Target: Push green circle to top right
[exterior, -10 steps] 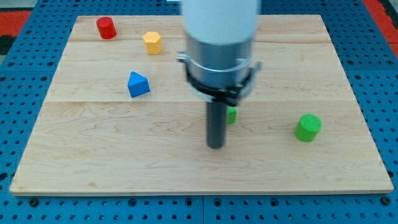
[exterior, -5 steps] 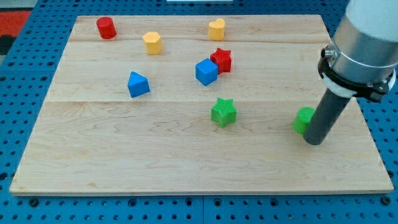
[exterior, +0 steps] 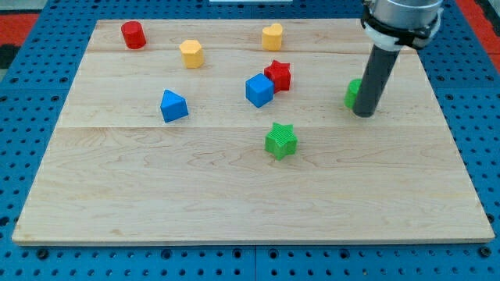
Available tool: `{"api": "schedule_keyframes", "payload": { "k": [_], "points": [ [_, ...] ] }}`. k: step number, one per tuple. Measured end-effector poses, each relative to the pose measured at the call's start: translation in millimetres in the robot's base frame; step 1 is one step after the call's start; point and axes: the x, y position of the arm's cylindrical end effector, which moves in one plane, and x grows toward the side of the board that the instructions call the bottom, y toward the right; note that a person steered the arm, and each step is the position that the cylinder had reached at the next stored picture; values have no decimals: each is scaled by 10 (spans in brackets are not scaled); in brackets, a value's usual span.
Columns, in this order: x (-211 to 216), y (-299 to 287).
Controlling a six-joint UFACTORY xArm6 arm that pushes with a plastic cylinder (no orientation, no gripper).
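The green circle [exterior: 353,93] stands right of the board's middle, partly hidden behind my rod. My tip [exterior: 364,114] rests on the board just right of and below the green circle, touching it. The arm's body reaches in from the view's top right.
A green star [exterior: 280,140] lies near the middle. A blue cube [exterior: 258,90] and a red star [exterior: 278,75] touch above it. A blue triangular block [exterior: 173,105], a yellow hexagon [exterior: 191,53], a red cylinder [exterior: 133,35] and a yellow heart [exterior: 272,37] lie further up and left.
My tip swung from the board's middle to the right, reached the green circle, and has moved it up and a little left, toward the view's top.
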Motion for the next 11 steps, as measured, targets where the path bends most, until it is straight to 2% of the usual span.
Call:
{"api": "schedule_keyframes", "payload": {
  "k": [4, 7, 9, 11],
  "points": [
    [-710, -158],
    [-956, -184],
    [-1020, 27],
    [-1262, 410]
  ]
}}
